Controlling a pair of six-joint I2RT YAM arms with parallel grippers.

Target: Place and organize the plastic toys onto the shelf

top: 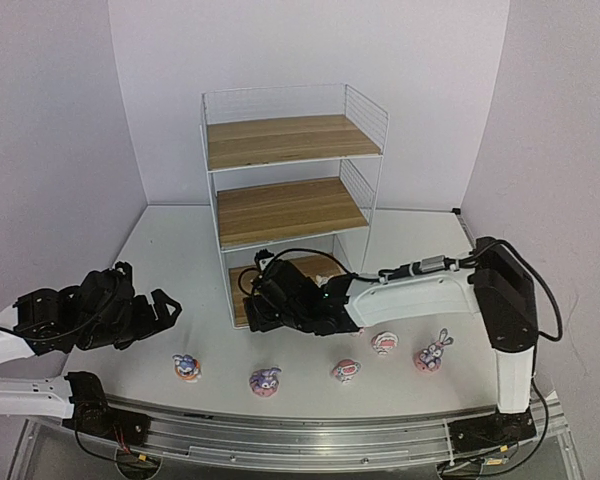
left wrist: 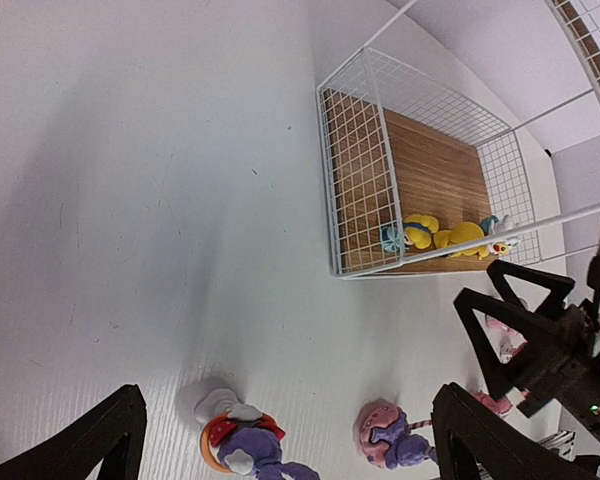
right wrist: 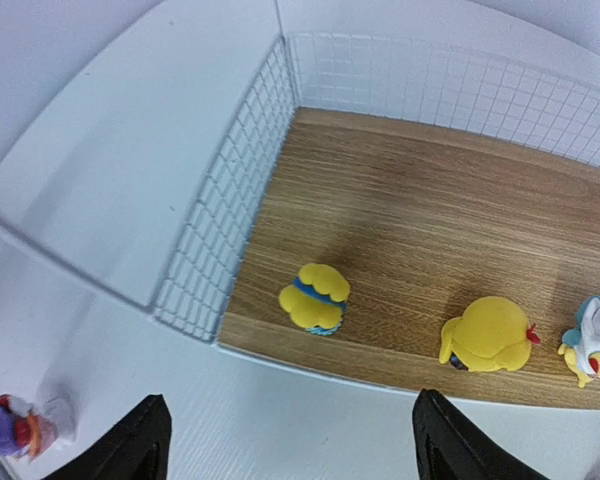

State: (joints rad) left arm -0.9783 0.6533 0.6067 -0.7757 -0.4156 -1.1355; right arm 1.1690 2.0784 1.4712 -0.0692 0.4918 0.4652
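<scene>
Here, my left jaws and right jaws gape wide, empty.
Three yellow toys point(right wrist: 315, 297) rest on the bottom board point(right wrist: 430, 220) of the shelf point(top: 292, 140); six other toys point(top: 265, 380) line the desk point(top: 165, 250) before it.

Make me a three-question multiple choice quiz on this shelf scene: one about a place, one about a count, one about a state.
1. Where do the yellow toys stand?
A. top board
B. middle board
C. bottom board

2. How many toys are on that board?
A. one
B. three
C. six

3. How is the right gripper?
A. open and empty
B. shut on a toy
C. out of view

Answers:
1. C, the board they stand on lies at table level.
2. B, three toys sit near its front edge.
3. A, its fingers stand wide apart with nothing between them.
</scene>
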